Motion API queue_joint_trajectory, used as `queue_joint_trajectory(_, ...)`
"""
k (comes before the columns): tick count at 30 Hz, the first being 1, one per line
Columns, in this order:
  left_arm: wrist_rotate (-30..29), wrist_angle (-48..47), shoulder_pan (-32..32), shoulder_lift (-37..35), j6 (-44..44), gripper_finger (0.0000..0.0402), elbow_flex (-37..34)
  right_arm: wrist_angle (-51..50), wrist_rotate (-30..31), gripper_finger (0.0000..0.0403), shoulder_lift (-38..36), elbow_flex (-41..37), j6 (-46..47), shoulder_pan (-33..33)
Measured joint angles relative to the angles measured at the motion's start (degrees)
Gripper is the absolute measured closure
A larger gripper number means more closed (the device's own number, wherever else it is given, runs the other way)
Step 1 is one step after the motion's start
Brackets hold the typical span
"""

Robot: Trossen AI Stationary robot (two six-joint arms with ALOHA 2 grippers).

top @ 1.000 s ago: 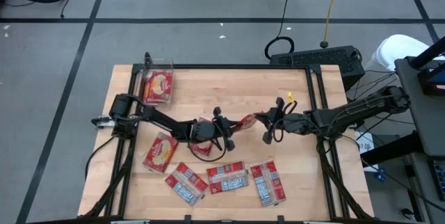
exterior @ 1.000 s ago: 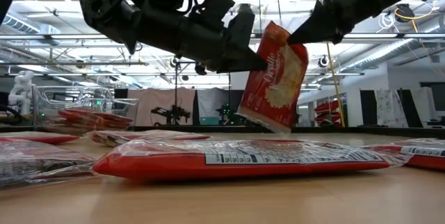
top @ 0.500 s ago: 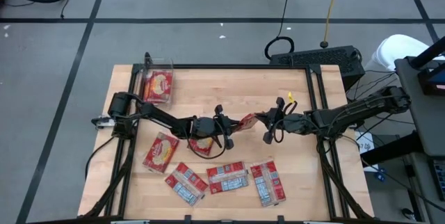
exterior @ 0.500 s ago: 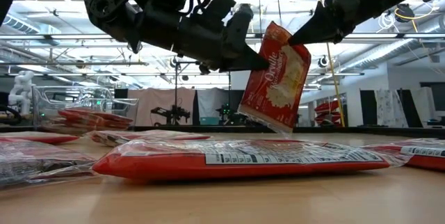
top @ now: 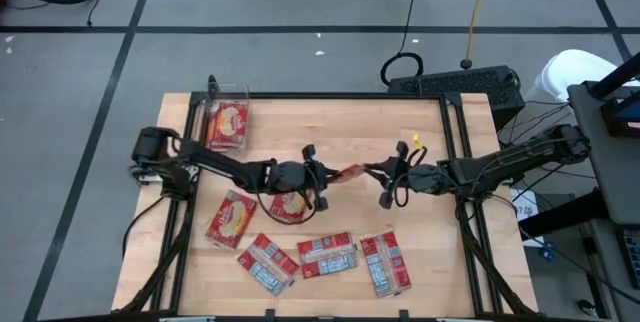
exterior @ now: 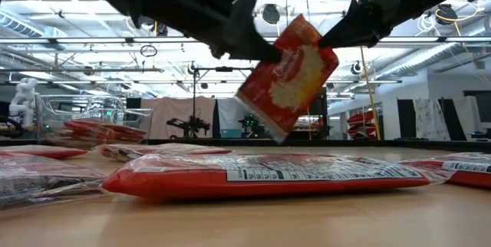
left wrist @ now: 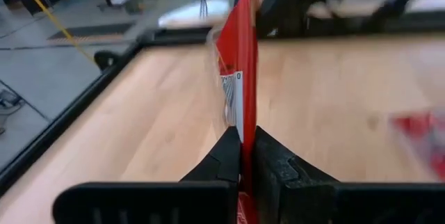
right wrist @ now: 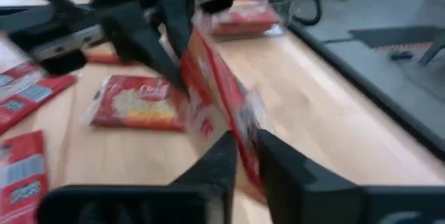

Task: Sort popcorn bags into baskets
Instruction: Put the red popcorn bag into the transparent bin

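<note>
One red popcorn bag (exterior: 288, 78) hangs in the air over the table's middle, tilted, between both grippers; it also shows in the high view (top: 350, 172). My left gripper (top: 325, 175) is shut on its left end and my right gripper (top: 385, 172) on its right end. Several more bags lie flat near the table's near edge: one (top: 232, 217), another (top: 268, 262), a third (top: 327, 254). The clear basket (top: 212, 102) stands at the far left corner with a bag (top: 228, 125) lying in it. My left gripper pinches the bag's edge (left wrist: 245, 137) between its two fingers, coming level from the table's left. The bag stands edge-on past the fingers, lifted clear of the table. My right gripper pinches the bag's upper corner (exterior: 326, 44) between its two fingers (right wrist: 222, 158), slanting down from the table's right. The bag hangs tilted below it, clear of the table.
A label-side bag (exterior: 268, 176) lies just below the held one in the low view. Another bag (top: 385, 262) lies near the front right, and one (top: 285, 207) partly under the left arm. Black rails (top: 455, 152) frame the table. Bare wood lies at the far middle and right.
My left gripper has moved up and toward the table's far edge, staying shut on the bag. The bag has tipped from nearly upright to a steep slant, its lower end swinging toward the left. My right gripper has kept its place and hold.
</note>
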Motion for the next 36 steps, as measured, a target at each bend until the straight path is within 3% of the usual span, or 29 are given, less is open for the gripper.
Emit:
queue_joint_trajectory(6, 2.5, -14.1, 1.9, -3.6, 2.8, 0.0384, -0.2, -3.7, -2.4, 0.0266, 0.0, 0.0, 2.0, 0.0)
queue_joint_trajectory(12, 8.8, -16.8, 2.7, -5.1, 3.7, 0.0384, 0.1, -6.1, -2.5, 0.0208, 1.8, 0.0, 1.7, 0.4)
queue_joint_trajectory(16, 9.2, -18.8, 2.8, -6.5, 5.1, 0.0384, -0.1, -2.5, -2.9, 0.0183, 4.8, 0.0, 0.2, 0.6)
queue_joint_trajectory(28, 11.6, -34.2, 5.0, -9.4, 5.8, 0.0385, 4.3, 10.2, -0.7, 0.0165, 7.6, 0.0, -8.2, -0.2)
queue_joint_trajectory(36, 12.1, -35.1, 5.7, -8.9, 8.1, 0.0381, 4.8, 17.7, -0.9, 0.0165, 14.9, 0.0, -8.7, -0.4)
